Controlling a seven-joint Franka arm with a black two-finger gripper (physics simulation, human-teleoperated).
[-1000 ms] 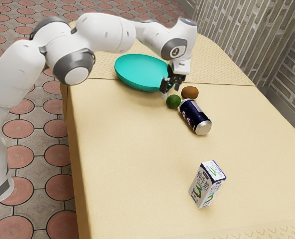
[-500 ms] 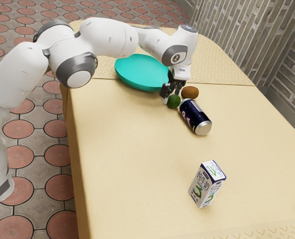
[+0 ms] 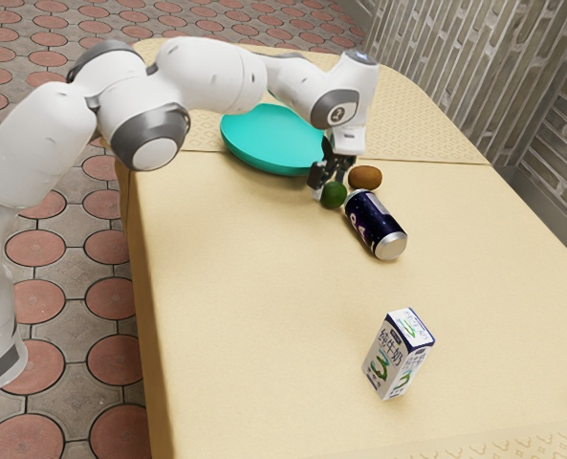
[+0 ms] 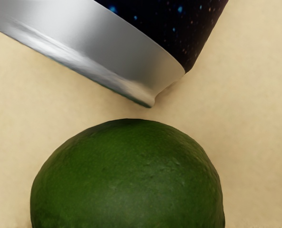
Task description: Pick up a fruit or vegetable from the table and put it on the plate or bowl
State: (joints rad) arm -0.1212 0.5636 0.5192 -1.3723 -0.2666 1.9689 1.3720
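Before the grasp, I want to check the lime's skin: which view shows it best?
The wrist view: the lime sits large under the hand, skin texture plain, the can close beside it. The exterior view shows it small, the gripper over its top.

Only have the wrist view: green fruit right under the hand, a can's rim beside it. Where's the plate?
Observer: The teal plate lies on the table just beyond the green fruit, toward the exterior view's left.
Operator: Gripper state?
Observer: The gripper is open, low over the fruit, which rests on the table.
Operator: Other fruit nearby?
Observer: A brown kiwi sits by the far end of the can.
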